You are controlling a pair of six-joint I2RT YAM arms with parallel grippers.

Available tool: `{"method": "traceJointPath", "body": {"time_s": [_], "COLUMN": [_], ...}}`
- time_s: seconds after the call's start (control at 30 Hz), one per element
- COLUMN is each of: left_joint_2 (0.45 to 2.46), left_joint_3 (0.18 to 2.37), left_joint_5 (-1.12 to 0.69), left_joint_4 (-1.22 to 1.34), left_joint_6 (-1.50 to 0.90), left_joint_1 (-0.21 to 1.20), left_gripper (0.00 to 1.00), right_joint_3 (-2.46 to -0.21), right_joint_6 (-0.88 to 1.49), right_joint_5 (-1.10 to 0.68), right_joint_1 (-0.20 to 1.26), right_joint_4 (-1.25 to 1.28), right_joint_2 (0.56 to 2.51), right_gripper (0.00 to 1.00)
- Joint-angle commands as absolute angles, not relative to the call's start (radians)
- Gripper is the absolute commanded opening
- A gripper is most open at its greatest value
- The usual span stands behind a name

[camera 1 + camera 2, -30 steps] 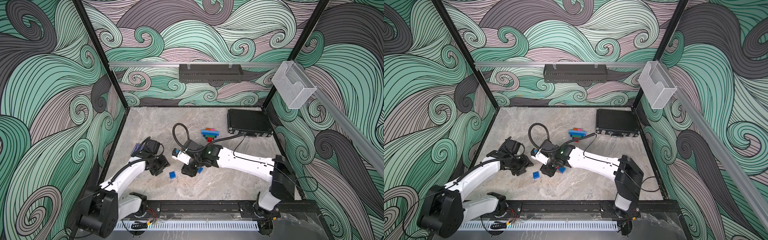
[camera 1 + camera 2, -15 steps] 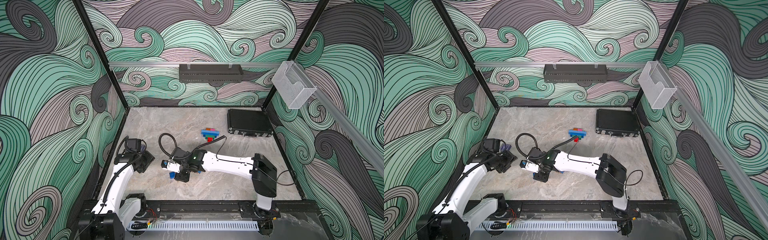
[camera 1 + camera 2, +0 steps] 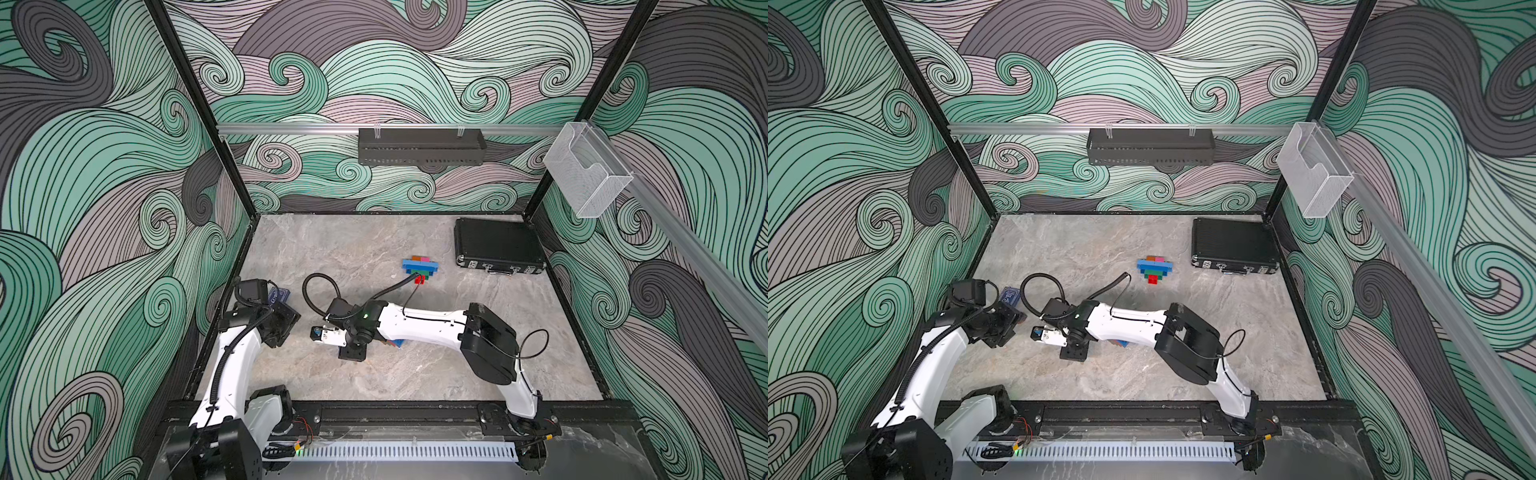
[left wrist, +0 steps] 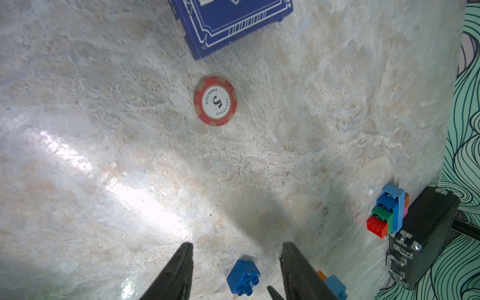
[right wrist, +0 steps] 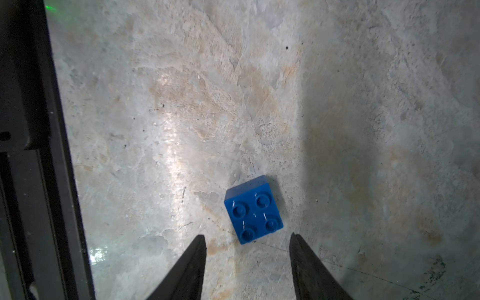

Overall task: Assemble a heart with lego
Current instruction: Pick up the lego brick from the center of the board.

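A part-built lego heart (image 3: 419, 268) (image 3: 1154, 268) of light blue, dark blue, green, red, orange and pink bricks lies on the table's far half. A loose dark blue square brick (image 5: 253, 210) sits studs-up just ahead of my right gripper (image 5: 246, 239), which is open and empty. In both top views this gripper (image 3: 352, 353) hides that brick. My left gripper (image 4: 236, 245) (image 3: 286, 328) hangs open and empty near the left wall. The same brick (image 4: 242, 276) shows beyond its fingers. Orange and light blue bricks (image 4: 335, 284) lie under the right forearm.
A red poker chip (image 4: 215, 100) and a flat dark blue card box (image 4: 233, 20) (image 3: 279, 296) lie by the left wall. A black case (image 3: 498, 251) sits at the back right, close beside the heart. A black frame rail (image 5: 31, 155) runs near the right gripper.
The left arm has pulled back toward the left wall. The right arm has come down and slightly left over the loose dark blue brick, which now hides under it in the top views.
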State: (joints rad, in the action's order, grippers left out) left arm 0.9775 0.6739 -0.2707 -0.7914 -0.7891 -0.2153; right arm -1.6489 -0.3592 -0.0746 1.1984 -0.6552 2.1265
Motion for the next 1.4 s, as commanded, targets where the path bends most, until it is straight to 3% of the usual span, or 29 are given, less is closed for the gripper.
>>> {"method": "traceJointPath", "body": {"time_s": [0.0,0.67,0.93,1.37], "left_joint_2": [0.971,0.983,0.984,0.995], "left_joint_3": [0.670,0.665,0.664,0.668], "left_joint_5": [-0.293,-0.314,-0.319,-0.355], "left_joint_4": [-0.821,-0.828,-0.827,-0.816], "left_joint_6": [-0.759,-0.747,-0.743,-0.722], "left_joint_1": [-0.232,-0.246,-0.247,-0.247], "left_gripper": [0.55,0.54,0.54,0.54], "right_joint_3": [-1.685,-1.775,-1.791,-1.773], "right_joint_6": [-0.379,-0.374,-0.353,-0.305], "right_joint_5": [-0.056,-0.092,-0.090,-0.125], "right_joint_1": [1.203,1.203,1.205,1.203], "right_joint_4": [-0.677,-0.765,-0.764,-0.763], "right_joint_2": [2.155,2.252,2.273,2.205], "right_gripper": [0.54,0.40,0.40,0.28]}}
